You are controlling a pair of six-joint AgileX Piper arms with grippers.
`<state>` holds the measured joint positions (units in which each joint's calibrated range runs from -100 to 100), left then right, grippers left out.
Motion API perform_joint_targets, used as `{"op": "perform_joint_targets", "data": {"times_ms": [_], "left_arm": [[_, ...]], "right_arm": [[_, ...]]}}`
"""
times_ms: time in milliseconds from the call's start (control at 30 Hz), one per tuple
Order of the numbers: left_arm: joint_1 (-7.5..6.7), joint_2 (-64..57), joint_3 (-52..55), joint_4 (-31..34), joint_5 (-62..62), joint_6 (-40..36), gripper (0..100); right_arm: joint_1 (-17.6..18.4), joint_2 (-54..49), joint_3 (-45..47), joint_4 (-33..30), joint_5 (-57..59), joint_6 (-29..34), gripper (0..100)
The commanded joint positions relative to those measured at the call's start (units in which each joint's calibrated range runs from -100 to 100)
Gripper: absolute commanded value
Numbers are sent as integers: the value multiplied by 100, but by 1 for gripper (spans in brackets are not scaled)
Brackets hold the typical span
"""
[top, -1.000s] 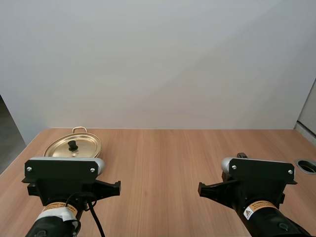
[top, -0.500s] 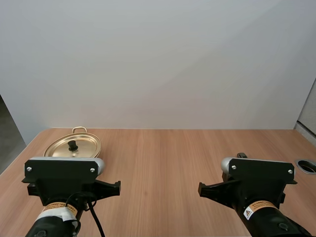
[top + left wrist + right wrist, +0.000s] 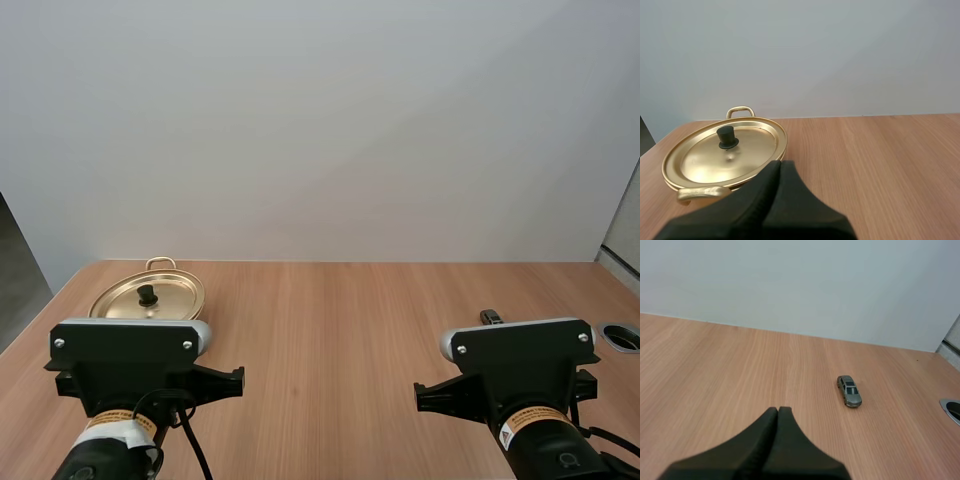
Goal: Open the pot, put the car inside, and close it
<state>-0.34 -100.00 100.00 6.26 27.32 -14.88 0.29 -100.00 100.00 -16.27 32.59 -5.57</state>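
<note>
A gold pot (image 3: 147,294) with its lid on and a black knob (image 3: 147,293) stands at the table's far left. In the left wrist view the lidded pot (image 3: 725,157) lies just ahead of my left gripper (image 3: 780,163), whose fingers lie together as one dark wedge, holding nothing. A small grey toy car (image 3: 849,391) rests on the wood ahead and to the right of my right gripper (image 3: 778,409), which is also shut on nothing. In the high view the car (image 3: 489,316) peeks out just beyond my right arm (image 3: 520,360).
The wooden table (image 3: 330,320) stretches bare between the pot and the car. A round grey cable hole (image 3: 622,336) sits near the right edge, also seen as the hole (image 3: 952,410) past the car. A plain wall stands behind the table.
My right arm's wrist has shifted slightly to the right. The left arm, the pot and the car have stayed put.
</note>
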Motion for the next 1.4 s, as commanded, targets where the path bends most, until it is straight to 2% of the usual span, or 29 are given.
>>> {"op": "perform_joint_targets", "data": {"times_ms": [0, 100, 233, 267, 367, 467, 500, 533, 600, 733, 833, 967, 1100, 1200, 1300, 1367], "left_arm": [[-3, 0, 0, 4, 25, 1, 0], [-3, 0, 0, 164, 77, 10, 0], [-3, 0, 0, 1037, -308, 10, 0], [-3, 0, 0, 1321, -592, 90, 0], [-3, 0, 0, 2435, -1504, 274, 0], [-3, 0, 0, 3685, -2052, 335, 0], [-3, 0, -115, 3728, -2052, 268, 0], [-3, 0, -249, 3607, -1921, 183, 0], [-3, 0, -714, 3251, -1321, -43, 0], [-3, 468, -1527, 2957, -194, -518, 0], [-3, 1356, -2196, 2957, 581, -1077, 0], [-3, 2943, -3444, 2948, 2039, -1354, 0], [-3, 4471, -4749, 2770, 3308, -1278, 0], [-3, 5302, -5632, 2393, 3912, -737, 0], [-3, 5972, -6374, 1926, 4557, -143, 0], [-3, 6328, -6658, 1795, 4790, -26, 0]], "right_arm": [[-3, 0, 0, -19, 62, -2, 0], [-3, 0, 0, -73, 26, -2, 0], [-3, 0, 0, -401, -228, -2, 0], [-3, 0, 0, -722, -592, -2, 0], [-3, 0, 0, -2538, -1673, 14, 0], [-3, 0, 0, -3558, -3072, -1, 0], [-3, 0, 0, -3863, -3314, -1, 0], [-3, 0, 0, -3876, -3376, -1, 0], [-3, 0, -254, -3411, -3259, 191, 0], [-3, 407, -1123, -2468, -2066, 243, 0], [-3, 1368, -2024, -1690, -1103, 384, 0], [-3, 2933, -3577, -1172, 453, 707, 0], [-3, 4475, -5263, -1134, 1985, 707, 0], [-3, 5481, -6324, -1134, 3145, 674, 0], [-3, 6423, -7100, -1082, 4173, 429, 0], [-3, 6895, -7413, -924, 4720, 168, 0]]}}
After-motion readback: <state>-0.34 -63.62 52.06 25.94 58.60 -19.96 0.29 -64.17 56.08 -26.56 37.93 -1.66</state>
